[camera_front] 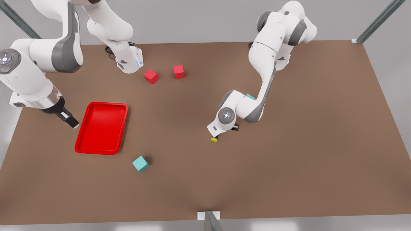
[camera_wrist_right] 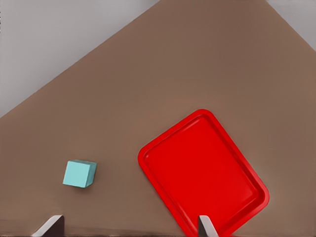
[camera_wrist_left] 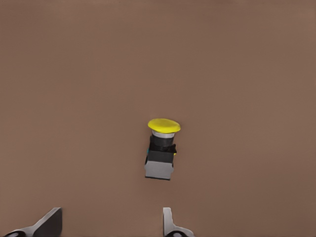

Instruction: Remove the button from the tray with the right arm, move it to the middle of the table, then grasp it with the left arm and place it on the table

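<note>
The button (camera_front: pixel 214 139) (camera_wrist_left: pixel 161 150), with its yellow cap and dark grey body, lies on its side on the brown table (camera_front: pixel 305 134) near the middle. My left gripper (camera_front: pixel 228 129) (camera_wrist_left: pixel 111 224) hovers just over it, open, fingers apart from the button. At the front view's left is the red tray (camera_front: pixel 84 141) (camera_wrist_right: pixel 163 190), with nothing in it. My right gripper (camera_front: pixel 71 121) (camera_wrist_right: pixel 128 229) hangs open and holds nothing, beside the tray's side that faces the front view's left.
Two red cubes (camera_front: pixel 151 76) (camera_front: pixel 179 71) sit near the back of the table. A teal cube (camera_front: pixel 140 163) (camera_wrist_right: pixel 79 173) lies in front of the tray. Another teal cube (camera_front: pixel 250 96) peeks out behind the left arm. Metal posts stand at the table's corners.
</note>
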Available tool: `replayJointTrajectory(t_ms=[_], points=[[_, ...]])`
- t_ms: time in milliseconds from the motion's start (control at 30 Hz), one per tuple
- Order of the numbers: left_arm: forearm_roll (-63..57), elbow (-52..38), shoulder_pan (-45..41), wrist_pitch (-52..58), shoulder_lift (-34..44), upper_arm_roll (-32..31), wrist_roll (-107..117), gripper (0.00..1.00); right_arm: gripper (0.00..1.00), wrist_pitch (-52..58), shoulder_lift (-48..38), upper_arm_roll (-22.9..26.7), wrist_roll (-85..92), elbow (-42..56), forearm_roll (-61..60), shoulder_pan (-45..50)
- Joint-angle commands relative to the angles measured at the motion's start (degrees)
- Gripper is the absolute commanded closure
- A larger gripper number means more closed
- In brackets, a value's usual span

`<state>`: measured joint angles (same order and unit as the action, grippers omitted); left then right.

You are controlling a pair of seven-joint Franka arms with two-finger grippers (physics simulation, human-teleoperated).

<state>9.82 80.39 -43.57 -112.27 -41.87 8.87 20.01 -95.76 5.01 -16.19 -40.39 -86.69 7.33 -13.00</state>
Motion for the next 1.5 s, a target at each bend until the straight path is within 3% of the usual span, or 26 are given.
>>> replayJointTrajectory(t_ms=[0, 367, 1100, 1133, 1233, 1467], points=[[0.82, 0.56, 0.06, -16.14, -0.93, 0.01, 19.46, 0.00, 0.00, 5.41, -0.09, -0.07, 36.34, 0.20, -0.48, 2.63], [0.38, 6.10, -0.03, -16.85, -2.16, -2.63, -13.15, 0.00, 0.00, 6.12, 0.00, -0.16, 36.52, 1.26, -1.18, -0.10], [0.64, 3.37, 0.41, -18.69, -7.26, -3.68, -13.50, 0.00, 0.00, 6.12, 0.53, -0.25, 36.43, 2.05, -1.18, 0.61], [0.64, 3.46, 0.41, -18.69, -7.26, -3.68, -13.50, 0.03, 0.00, 6.12, 0.53, -0.42, 36.34, 1.87, -1.09, 0.87], [0.55, 3.46, 0.32, -18.69, -7.17, -3.68, -13.50, 0.27, 0.00, 6.12, 0.96, -0.51, 36.34, 1.96, -1.18, 0.96], [0.64, 3.37, 0.32, -18.25, -7.26, -3.68, -13.50, 0.51, 0.00, 7.34, 1.14, -0.77, 36.43, 1.70, -1.09, 1.83]])
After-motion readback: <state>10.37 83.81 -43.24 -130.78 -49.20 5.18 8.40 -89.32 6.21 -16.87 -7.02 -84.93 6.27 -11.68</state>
